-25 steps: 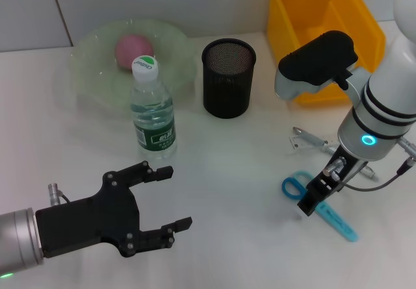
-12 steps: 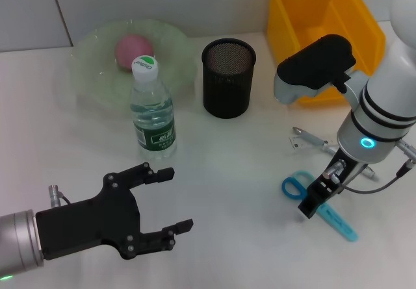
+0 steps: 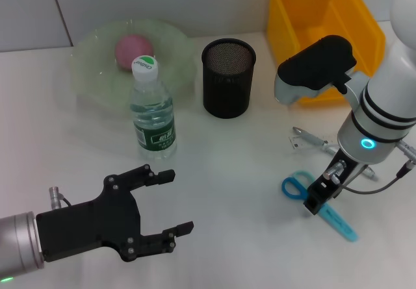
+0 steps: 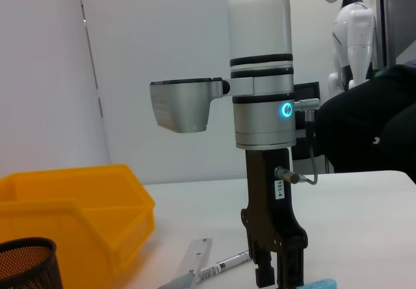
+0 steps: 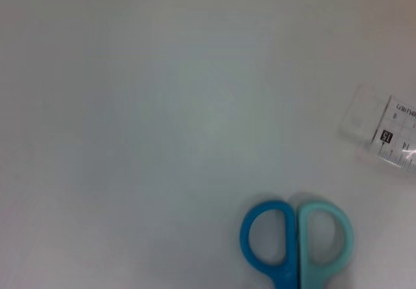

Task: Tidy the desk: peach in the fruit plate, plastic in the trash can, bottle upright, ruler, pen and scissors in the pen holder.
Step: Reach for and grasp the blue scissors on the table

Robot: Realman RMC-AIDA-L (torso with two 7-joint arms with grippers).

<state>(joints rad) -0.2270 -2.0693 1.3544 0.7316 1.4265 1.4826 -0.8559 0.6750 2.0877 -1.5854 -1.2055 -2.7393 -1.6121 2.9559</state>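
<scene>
Blue scissors (image 3: 325,211) lie flat at the right, and their handles show in the right wrist view (image 5: 296,243). My right gripper (image 3: 315,202) hangs straight down just over them, close to the handles; it also shows in the left wrist view (image 4: 279,276). A clear ruler (image 3: 309,139) and a pen (image 3: 364,170) lie just behind it. The black mesh pen holder (image 3: 227,78) stands at centre back. The bottle (image 3: 153,117) stands upright. The peach (image 3: 133,47) lies in the green plate (image 3: 179,62). My left gripper (image 3: 179,200) is open and empty at the front left.
A yellow bin (image 3: 325,23) stands at the back right, behind my right arm. The ruler's end shows in the right wrist view (image 5: 383,133). Plastic shows in the head view.
My right gripper has stayed in place over the scissors. My left gripper has barely moved.
</scene>
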